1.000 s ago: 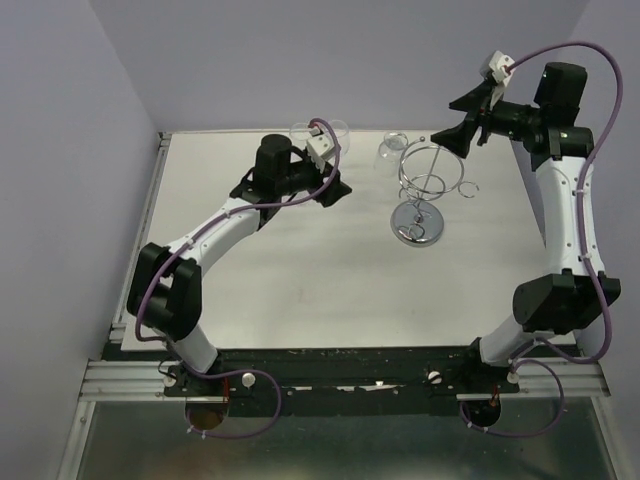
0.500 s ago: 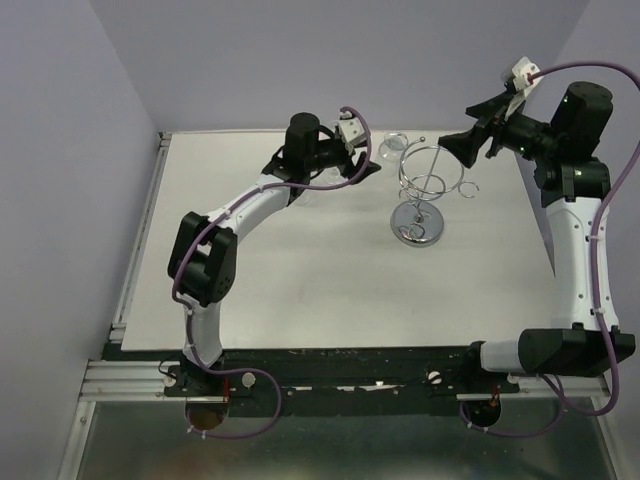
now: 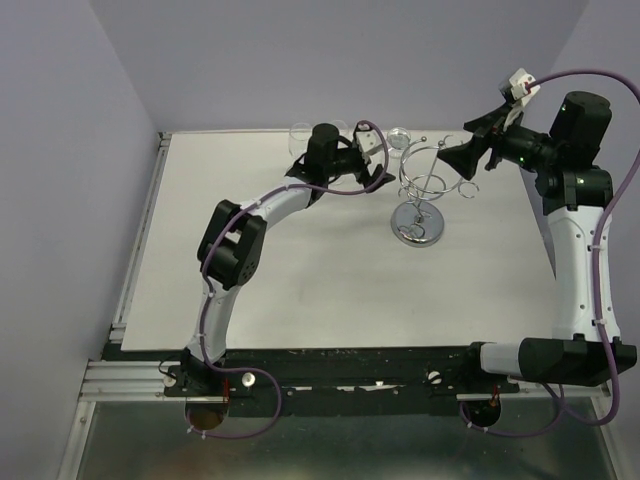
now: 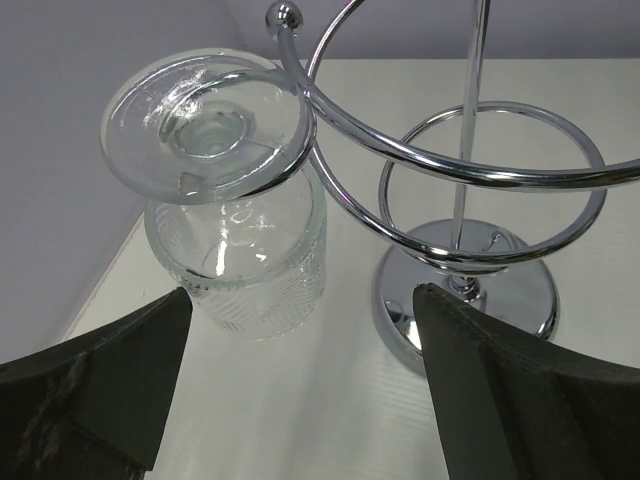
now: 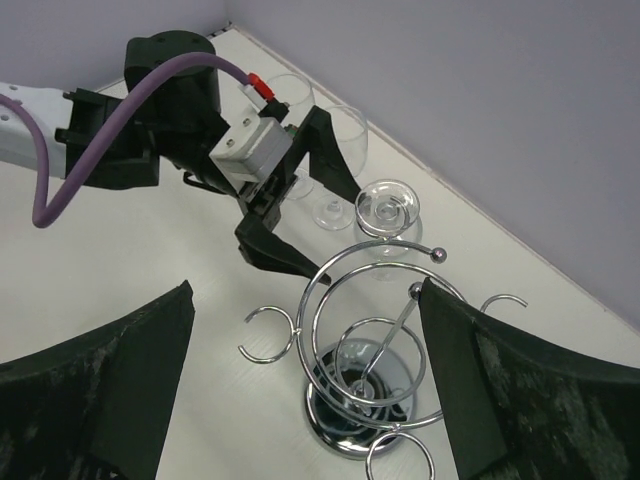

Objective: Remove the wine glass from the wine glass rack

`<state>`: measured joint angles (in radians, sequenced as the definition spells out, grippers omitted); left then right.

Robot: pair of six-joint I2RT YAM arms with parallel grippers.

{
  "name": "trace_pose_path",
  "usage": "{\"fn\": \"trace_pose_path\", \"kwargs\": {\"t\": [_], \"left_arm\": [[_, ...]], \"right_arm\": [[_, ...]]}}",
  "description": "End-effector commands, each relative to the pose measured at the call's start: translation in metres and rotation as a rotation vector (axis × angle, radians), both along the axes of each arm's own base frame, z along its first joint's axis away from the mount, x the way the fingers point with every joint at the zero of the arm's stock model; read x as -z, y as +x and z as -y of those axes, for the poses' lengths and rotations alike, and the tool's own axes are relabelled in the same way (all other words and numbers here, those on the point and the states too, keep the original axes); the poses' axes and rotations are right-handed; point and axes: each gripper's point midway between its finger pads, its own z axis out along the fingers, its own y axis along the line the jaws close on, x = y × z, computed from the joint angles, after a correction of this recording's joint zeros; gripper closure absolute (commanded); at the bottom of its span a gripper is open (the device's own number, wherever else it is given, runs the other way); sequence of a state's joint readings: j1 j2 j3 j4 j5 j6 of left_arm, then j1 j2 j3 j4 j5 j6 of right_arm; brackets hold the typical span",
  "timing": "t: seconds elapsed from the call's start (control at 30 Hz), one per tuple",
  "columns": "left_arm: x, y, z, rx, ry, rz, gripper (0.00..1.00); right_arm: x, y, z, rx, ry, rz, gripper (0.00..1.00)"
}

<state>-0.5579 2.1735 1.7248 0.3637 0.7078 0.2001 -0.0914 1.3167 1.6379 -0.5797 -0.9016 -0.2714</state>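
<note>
The rack (image 3: 418,227) is polished chrome wire: a round disc base, a thin central post and a ring top carrying small open loops around its outside. It stands upright toward the far side of the table (image 3: 300,280). The wine glass (image 4: 203,135) is clear, with fine ribbing near the rim. It hangs upside down from a loop on the rack's far-left side, foot uppermost and slightly tilted on the wire, bowl below.
</note>
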Motion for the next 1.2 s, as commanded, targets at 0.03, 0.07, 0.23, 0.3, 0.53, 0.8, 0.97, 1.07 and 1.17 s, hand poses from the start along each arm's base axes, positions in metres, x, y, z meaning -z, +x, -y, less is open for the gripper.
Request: {"fn": "trace_pose_path", "kwargs": {"t": [0.03, 0.07, 0.23, 0.3, 0.53, 0.8, 0.97, 1.07, 1.17], "left_arm": [[-0.011, 0.014, 0.019, -0.025, -0.062, 0.071, 0.01], [-0.010, 0.019, 0.019, -0.040, -0.066, 0.079, 0.01], [-0.005, 0.031, 0.021, -0.108, -0.085, 0.108, 0.01], [-0.004, 0.036, 0.021, -0.140, -0.091, 0.115, 0.01], [-0.012, 0.038, 0.027, -0.198, -0.121, 0.149, 0.01], [-0.015, 0.036, 0.015, -0.265, -0.123, 0.167, 0.13], [-0.021, 0.029, 0.009, -0.263, -0.139, 0.158, 0.24], [-0.029, 0.025, 0.007, -0.261, -0.157, 0.161, 0.30], [-0.036, 0.023, 0.007, -0.253, -0.170, 0.169, 0.35]], "right_arm": [[0.002, -0.013, 0.001, 0.011, -0.015, -0.027, 0.00], [0.003, -0.013, 0.001, 0.011, -0.015, -0.029, 0.00], [0.007, -0.017, 0.000, 0.002, -0.018, -0.038, 0.00], [0.009, -0.019, -0.001, -0.005, -0.019, -0.043, 0.00], [0.016, -0.017, -0.004, -0.025, -0.001, -0.075, 0.00], [0.017, -0.020, -0.004, -0.022, 0.003, -0.078, 0.00], [0.017, -0.020, -0.004, -0.021, 0.006, -0.078, 0.00], [0.015, -0.020, -0.004, -0.018, 0.006, -0.073, 0.00], [0.016, -0.019, -0.003, -0.016, 0.006, -0.076, 0.00]]}}
